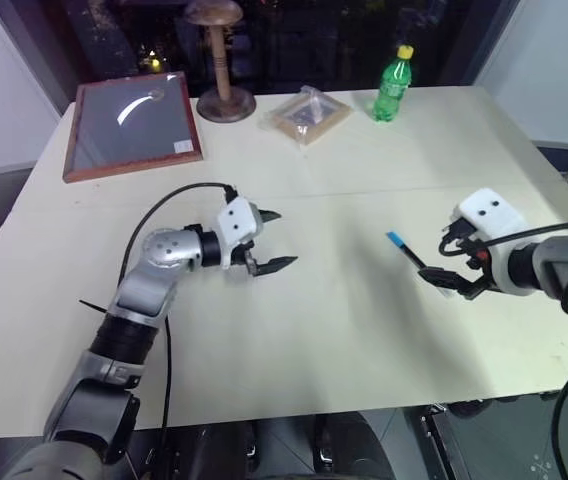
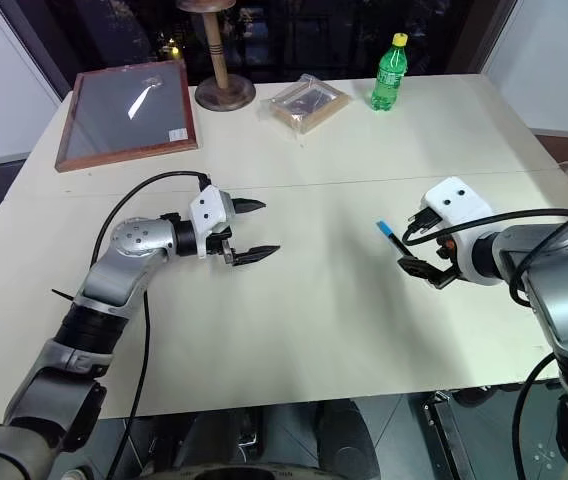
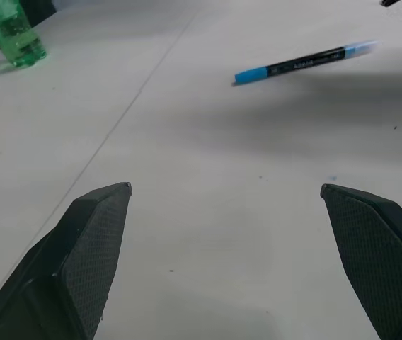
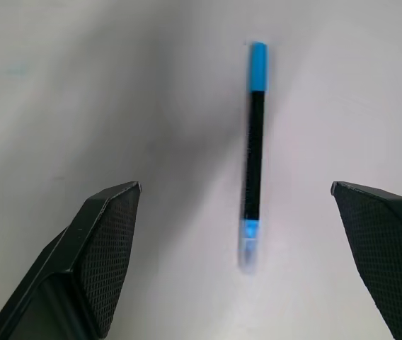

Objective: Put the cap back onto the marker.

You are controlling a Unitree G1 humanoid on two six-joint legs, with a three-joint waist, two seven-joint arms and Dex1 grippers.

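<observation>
Lying on the table (image 1: 294,340), marker (image 4: 254,152) sits just off the right gripper (image 1: 459,272), both grippers spread empty.
Right wrist view shows its full length; head views hide the near end; left gripper (image 1: 269,240) well apart.

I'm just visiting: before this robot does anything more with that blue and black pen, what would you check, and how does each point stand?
1. Marker lies flat on the table, free of both hands: ok.
2. Cap on the marker: looks seated on one end, the other end pale blue; ok, though how tightly cannot tell.
3. Right hand open, above the marker's near end, holding nothing: ok.
4. Left hand open, empty, well apart from the marker: ok.
5. Green bottle, picture frame and wooden stand far off at the table's back: ok.
</observation>
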